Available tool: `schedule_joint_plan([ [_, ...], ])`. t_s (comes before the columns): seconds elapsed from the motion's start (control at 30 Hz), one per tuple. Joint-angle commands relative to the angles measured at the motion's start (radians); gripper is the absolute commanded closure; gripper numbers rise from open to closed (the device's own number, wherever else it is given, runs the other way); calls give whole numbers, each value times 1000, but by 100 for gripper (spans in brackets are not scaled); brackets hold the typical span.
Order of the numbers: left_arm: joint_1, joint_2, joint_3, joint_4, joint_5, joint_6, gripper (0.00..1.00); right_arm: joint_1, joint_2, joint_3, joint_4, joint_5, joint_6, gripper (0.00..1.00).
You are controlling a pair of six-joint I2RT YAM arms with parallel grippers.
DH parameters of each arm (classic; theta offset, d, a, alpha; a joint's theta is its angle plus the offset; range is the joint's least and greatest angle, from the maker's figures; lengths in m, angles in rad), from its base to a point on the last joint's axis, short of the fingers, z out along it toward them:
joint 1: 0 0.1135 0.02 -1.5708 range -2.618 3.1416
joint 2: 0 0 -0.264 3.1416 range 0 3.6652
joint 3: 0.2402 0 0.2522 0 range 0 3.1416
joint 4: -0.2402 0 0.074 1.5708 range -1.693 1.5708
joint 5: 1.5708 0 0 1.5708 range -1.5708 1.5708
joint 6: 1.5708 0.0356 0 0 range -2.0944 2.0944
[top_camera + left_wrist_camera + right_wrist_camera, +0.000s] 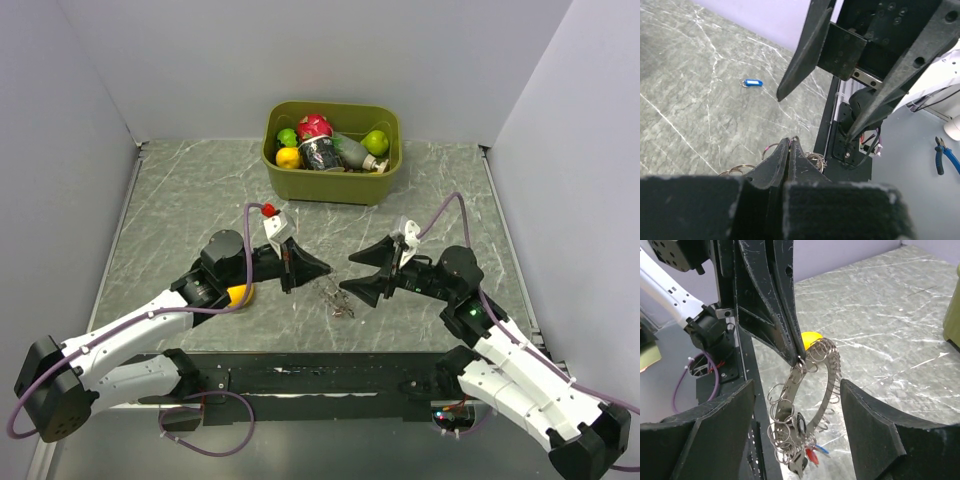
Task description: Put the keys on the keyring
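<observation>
My left gripper (325,270) is shut on the top edge of the keyring (832,375), a flat grey ring with many small wire rings along its rim. The keyring hangs down from those jaws (796,357). Small keys with black (800,422), red (812,456) and blue heads hang at its lower end. My right gripper (797,405) is open, with one finger on each side of the hanging ring and neither touching it. In the top view the ring (335,300) is between the two grippers. A loose blue key (752,83) lies on the table beyond.
The yellow lemon (240,295) lies by the left arm, behind the ring in the right wrist view (810,337). A green bin (330,185) with fruit and a can stands at the back. The black front rail (320,380) runs along the near table edge.
</observation>
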Motion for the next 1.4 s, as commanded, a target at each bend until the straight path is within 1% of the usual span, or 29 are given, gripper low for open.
schedule_joint_plan([
  [0.0, -4, -19, 54, 71, 52, -19, 99, -2, 17, 24, 20, 16, -13, 25],
  [0.4, -4, -17, 63, 65, 79, -26, 99, -4, 89, 25, 74, 20, 36, 27],
  [0.5, -4, -22, 62, 67, 79, -24, 99, -2, 110, 24, 92, 30, 56, 28],
  [0.6, -4, -25, 62, 67, 77, -27, 99, -4, 133, 28, 109, 11, 76, 32],
  [0.67, -4, -26, 57, 71, 77, -29, 99, -2, 143, 28, 129, -2, 81, 38],
  [0.77, -4, -23, 59, 70, 77, -30, 99, -4, 155, 32, 143, -22, 94, 54],
  [0.8, -4, -22, 60, 70, 79, -30, 99, -4, 162, 35, 147, -24, 104, 70],
  [0.87, -4, -20, 57, 70, 77, -30, 99, -4, 173, 42, 135, -49, 101, 86],
  [0.9, -4, -22, 57, 70, 74, -32, 99, -4, 179, 53, 129, -50, 98, 99],
  [1.37, -4, 1, 51, 67, -7, -56, 99, -4, 127, 39, 102, -30, 75, 100],
])
